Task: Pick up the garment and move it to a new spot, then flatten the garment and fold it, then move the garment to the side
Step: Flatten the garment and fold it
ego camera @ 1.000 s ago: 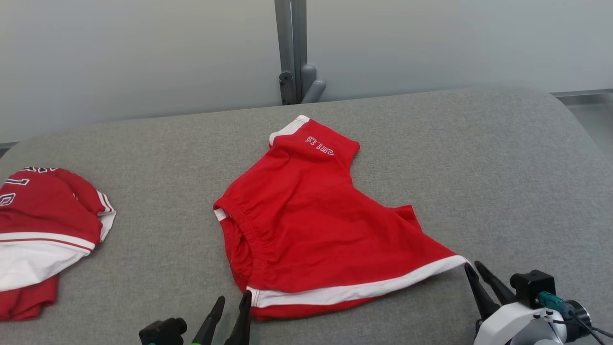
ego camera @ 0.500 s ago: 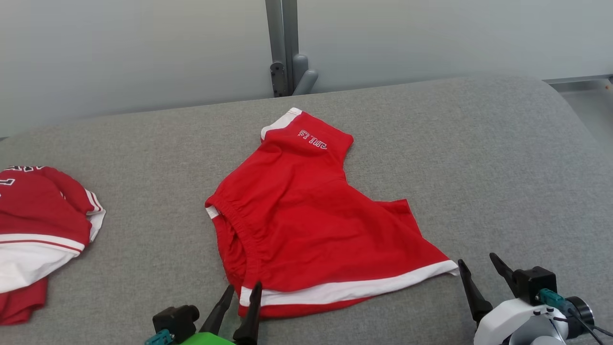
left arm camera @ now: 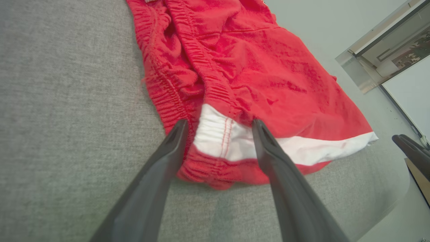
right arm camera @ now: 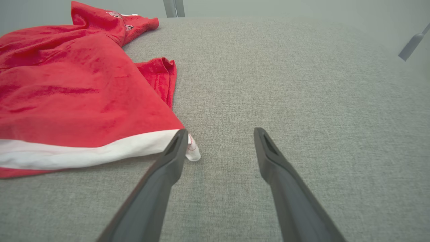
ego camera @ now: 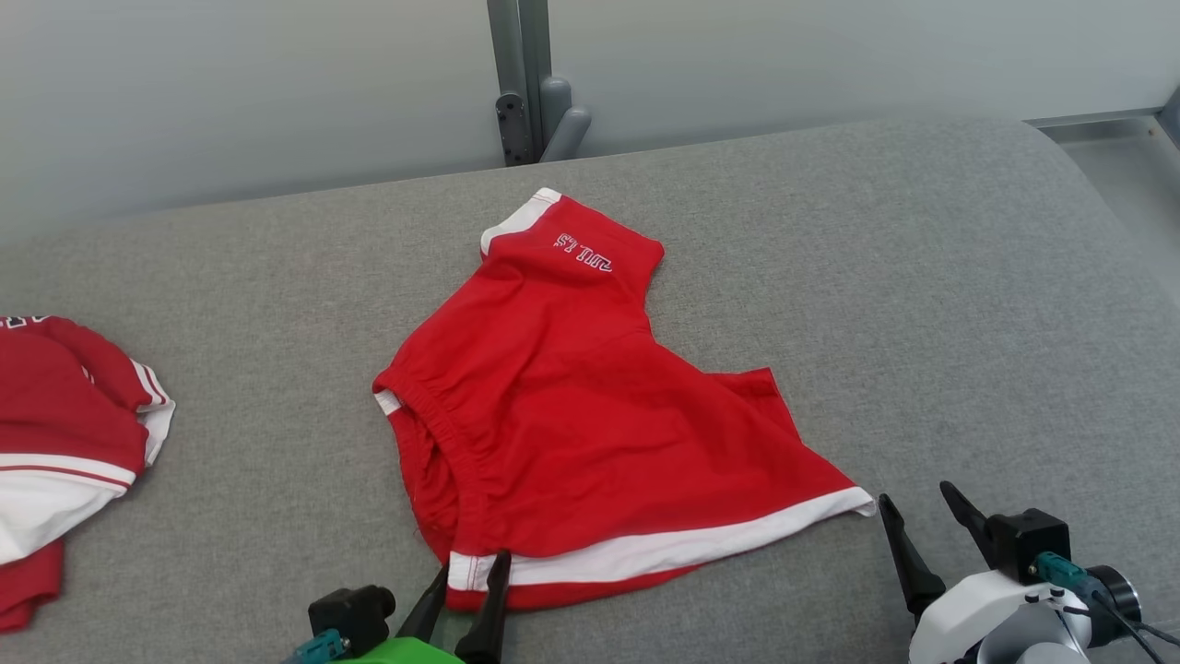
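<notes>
The garment (ego camera: pixel 590 406) is a pair of red shorts with white trim, lying spread on the grey table (ego camera: pixel 922 304). My left gripper (ego camera: pixel 472 567) is open at its near-left corner. In the left wrist view the white waistband corner (left arm camera: pixel 218 137) lies between the spread fingers (left arm camera: pixel 161 161) of the left gripper (left arm camera: pixel 219 124). My right gripper (ego camera: pixel 916 496) stands open just right of the white hem's tip (ego camera: pixel 862 503). Seen from the right wrist, that tip (right arm camera: pixel 193 153) touches the left finger (right arm camera: pixel 168 164) of the right gripper (right arm camera: pixel 219 131), and bare cloth-covered table lies between the fingers.
A second red and white garment (ego camera: pixel 64 443) lies bunched at the table's left edge. A grey post (ego camera: pixel 521 83) stands behind the table against the pale wall. The table's right side drops off to the floor (ego camera: pixel 1106 157).
My right gripper has gone from shut at the hem's tip to open, and the tip now lies on the table. The head camera has shifted, sliding the whole picture up and left.
</notes>
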Available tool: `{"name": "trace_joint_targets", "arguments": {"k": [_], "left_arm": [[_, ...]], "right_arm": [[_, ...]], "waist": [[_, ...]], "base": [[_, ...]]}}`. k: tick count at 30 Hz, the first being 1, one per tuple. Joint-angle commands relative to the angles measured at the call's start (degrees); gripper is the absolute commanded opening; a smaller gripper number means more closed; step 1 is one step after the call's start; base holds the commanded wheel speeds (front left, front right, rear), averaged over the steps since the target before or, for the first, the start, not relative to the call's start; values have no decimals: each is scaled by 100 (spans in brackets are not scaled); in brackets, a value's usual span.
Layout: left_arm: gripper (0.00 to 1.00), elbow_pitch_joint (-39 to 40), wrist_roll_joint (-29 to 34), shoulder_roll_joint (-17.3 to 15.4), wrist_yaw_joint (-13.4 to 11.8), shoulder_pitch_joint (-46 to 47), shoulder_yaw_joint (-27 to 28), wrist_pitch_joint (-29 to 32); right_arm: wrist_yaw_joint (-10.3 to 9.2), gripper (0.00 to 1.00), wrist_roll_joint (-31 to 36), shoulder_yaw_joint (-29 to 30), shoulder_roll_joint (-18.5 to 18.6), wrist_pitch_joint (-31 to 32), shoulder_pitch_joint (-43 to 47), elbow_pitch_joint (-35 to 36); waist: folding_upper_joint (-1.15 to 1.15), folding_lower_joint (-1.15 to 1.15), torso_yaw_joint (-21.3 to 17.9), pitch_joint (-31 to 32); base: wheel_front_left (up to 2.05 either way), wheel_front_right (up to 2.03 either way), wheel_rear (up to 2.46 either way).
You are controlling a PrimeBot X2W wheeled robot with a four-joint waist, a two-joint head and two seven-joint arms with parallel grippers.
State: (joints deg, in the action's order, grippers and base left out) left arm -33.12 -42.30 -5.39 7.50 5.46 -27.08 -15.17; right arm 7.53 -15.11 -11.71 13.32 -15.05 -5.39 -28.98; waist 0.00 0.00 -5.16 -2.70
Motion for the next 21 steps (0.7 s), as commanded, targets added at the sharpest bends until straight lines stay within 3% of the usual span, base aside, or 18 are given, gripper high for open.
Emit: {"name": "trace_joint_targets", "arguments": {"k": [1, 2, 3, 13, 21], "left_arm": [[45, 31, -31, -50, -4, 130, -14, 4], [3, 54, -30, -57, -4, 133, -16, 4], [0, 85, -28, -61, -4, 123, -43, 4], [0, 454, 322, -189, -4, -158, 474, 5], [0, 495, 424, -122, -4, -154, 561, 4]], "right_arm": [[-8, 100, -49, 3, -11, -17, -59, 31], [-8, 100, -66, -14, -31, -17, -60, 44], [-8, 100, -108, -36, -31, -17, -57, 51], [-8, 100, -1085, -713, 110, -17, 62, 186], [-8, 100, -2081, -1959, 570, -17, -52, 282]], "waist": [[0, 0, -10, -30], [0, 0, -8, -40], [0, 0, -2, -48], [0, 0, 166, -125], [0, 0, 276, -191]], "base": [[0, 0, 0], [0, 0, 0], [0, 0, 0], [0, 0, 0], [0, 0, 0]]}}
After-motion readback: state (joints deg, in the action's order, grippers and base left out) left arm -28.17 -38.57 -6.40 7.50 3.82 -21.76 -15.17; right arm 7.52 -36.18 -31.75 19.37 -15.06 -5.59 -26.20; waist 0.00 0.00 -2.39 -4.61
